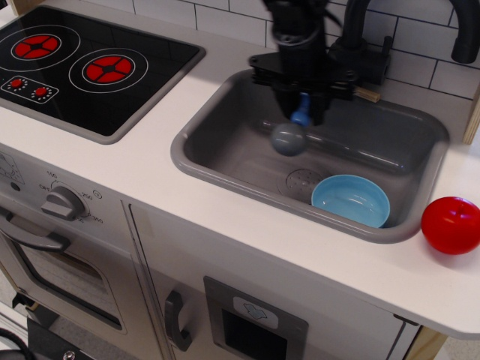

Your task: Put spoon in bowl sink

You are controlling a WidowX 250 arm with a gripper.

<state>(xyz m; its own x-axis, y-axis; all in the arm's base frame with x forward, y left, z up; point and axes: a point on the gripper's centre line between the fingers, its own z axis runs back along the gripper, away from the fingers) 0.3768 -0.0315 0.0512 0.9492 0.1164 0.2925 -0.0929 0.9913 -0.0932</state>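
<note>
My black gripper (pixel 303 112) is shut on the light blue handle of the spoon (pixel 289 136). The spoon hangs head down, its dark grey round head in the air above the floor of the grey sink (pixel 225 146). The light blue bowl (pixel 350 200) sits upright and empty in the sink's front right corner, to the right of and below the spoon. The round drain (pixel 302 180) shows on the sink floor just left of the bowl.
A red ball (pixel 451 224) lies on the white counter right of the sink. A black faucet (pixel 360 45) and a wooden utensil (pixel 365 94) stand behind the sink. The black stovetop (pixel 75 64) is at the left.
</note>
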